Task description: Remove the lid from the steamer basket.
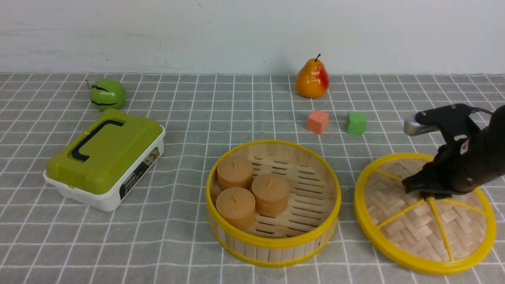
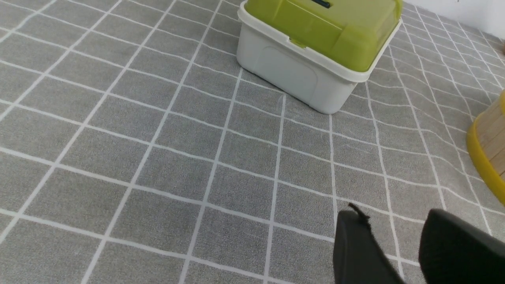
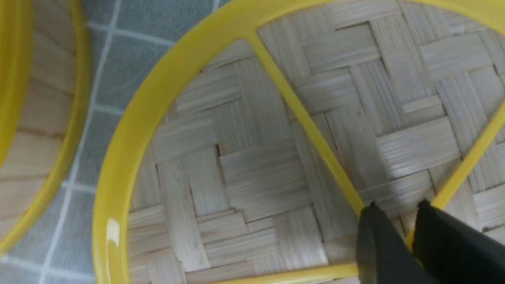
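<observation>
The steamer basket (image 1: 272,241) stands uncovered at the centre front, with three brown round cakes (image 1: 252,193) inside. The lid (image 1: 410,221) is still held, tilted, just right of the basket, apart from it. My right gripper (image 1: 424,189) is down at the lid's centre, where the yellow spokes meet. In the right wrist view the lid (image 3: 260,173) fills the frame, and the gripper (image 3: 396,205) is shut on the yellow knob. The basket wall (image 3: 35,130) shows at the edge. My left gripper (image 2: 392,215) is open and empty over bare cloth, near the basket rim (image 2: 483,154).
A white box with an olive-green lid (image 1: 104,157) sits at the left, also in the left wrist view (image 2: 315,51). A green melon (image 1: 107,94) lies behind it. A pear (image 1: 312,78), an orange cube (image 1: 317,121) and a green cube (image 1: 356,122) lie behind the basket.
</observation>
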Robot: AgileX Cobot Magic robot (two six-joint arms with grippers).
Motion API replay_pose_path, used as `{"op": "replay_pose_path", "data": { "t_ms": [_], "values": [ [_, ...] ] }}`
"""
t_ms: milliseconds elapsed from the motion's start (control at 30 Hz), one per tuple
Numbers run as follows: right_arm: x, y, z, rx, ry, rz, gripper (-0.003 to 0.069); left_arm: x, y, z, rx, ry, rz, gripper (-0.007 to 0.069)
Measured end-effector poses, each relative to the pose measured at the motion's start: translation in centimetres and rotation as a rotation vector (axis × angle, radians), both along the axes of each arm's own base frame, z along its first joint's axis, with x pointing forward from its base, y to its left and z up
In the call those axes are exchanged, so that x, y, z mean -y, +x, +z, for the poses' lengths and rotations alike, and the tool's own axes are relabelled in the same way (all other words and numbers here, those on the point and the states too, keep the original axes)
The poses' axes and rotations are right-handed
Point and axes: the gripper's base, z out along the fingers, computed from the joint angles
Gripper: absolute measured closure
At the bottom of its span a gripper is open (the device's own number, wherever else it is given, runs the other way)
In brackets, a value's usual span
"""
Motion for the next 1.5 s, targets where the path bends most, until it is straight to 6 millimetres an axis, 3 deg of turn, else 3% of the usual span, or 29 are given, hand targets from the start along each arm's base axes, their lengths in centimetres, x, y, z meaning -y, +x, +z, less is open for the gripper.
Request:
{"op": "replay_pose_path", "data": {
  "t_ms": [167, 233, 267, 300, 367, 400, 500, 567, 600, 700, 767, 833, 900, 1100, 1500],
  "values": [
    [-0.1, 0.5, -0.7, 0.006, 0.036, -0.049, 0.0460, 0.0, 0.0, 0.0, 0.000, 0.000, 0.000, 0.0386],
    [-0.1, 0.1, 0.7, 0.041, 0.057, -0.071, 0.0312, 0.0, 0.0, 0.0, 0.000, 0.000, 0.000, 0.0386],
    [-0.1, 0.1, 0.9, 0.045, 0.058, -0.071, 0.0312, 0.0, 0.0, 0.0, 0.000, 0.000, 0.000, 0.0386],
    [0.0, -0.6, 2.5, 0.081, 0.064, -0.070, 0.0234, 0.0, 0.0, 0.0, 0.000, 0.000, 0.000, 0.0386],
    [0.1, -1.9, 5.3, 0.139, 0.074, -0.067, 0.0162, 0.0, 0.0, 0.0, 0.000, 0.000, 0.000, 0.0386],
    [0.3, -3.3, 7.8, 0.196, 0.080, -0.061, 0.0125, 0.0, 0.0, 0.0, 0.000, 0.000, 0.000, 0.0386],
    [0.6, -6.8, 12.3, 0.311, 0.089, -0.044, 0.0103, 0.0, 0.0, 0.0, 0.000, 0.000, 0.000, 0.0386],
    [1.0, -10.2, 15.3, 0.403, 0.103, -0.040, 0.0123, 0.0, 0.0, 0.0, 0.000, 0.000, 0.000, 0.0386],
    [1.0, -10.5, 15.6, 0.412, 0.104, -0.039, 0.0123, 0.0, 0.0, 0.0, 0.000, 0.000, 0.000, 0.0386],
    [1.6, -16.4, 17.6, 0.496, 0.110, -0.026, 0.0251, 0.0, 0.0, 0.0, 0.000, 0.000, 0.000, 0.0386],
    [1.9, -18.9, 17.2, 0.511, 0.112, -0.024, 0.0359, 0.0, 0.0, 0.0, 0.000, 0.000, 0.000, 0.0386],
    [2.2, -21.4, 16.6, 0.538, 0.115, -0.023, 0.0519, 0.0, 0.0, 0.0, 0.000, 0.000, 0.000, 0.0386],
    [2.3, -23.0, 15.6, 0.544, 0.118, -0.019, 0.0627, 0.0, 0.0, 0.0, 0.000, 0.000, 0.000, 0.0386],
    [1.9, -24.8, 13.3, 0.511, 0.140, 0.052, 0.0681, 0.0, 0.0, 0.0, 0.000, 0.000, 0.000, 0.0386],
    [1.3, -25.3, 12.7, 0.430, 0.194, 0.093, 0.0675, 0.0, 0.0, 0.0, 0.000, 0.001, 0.000, 0.0386]
  ]
}}
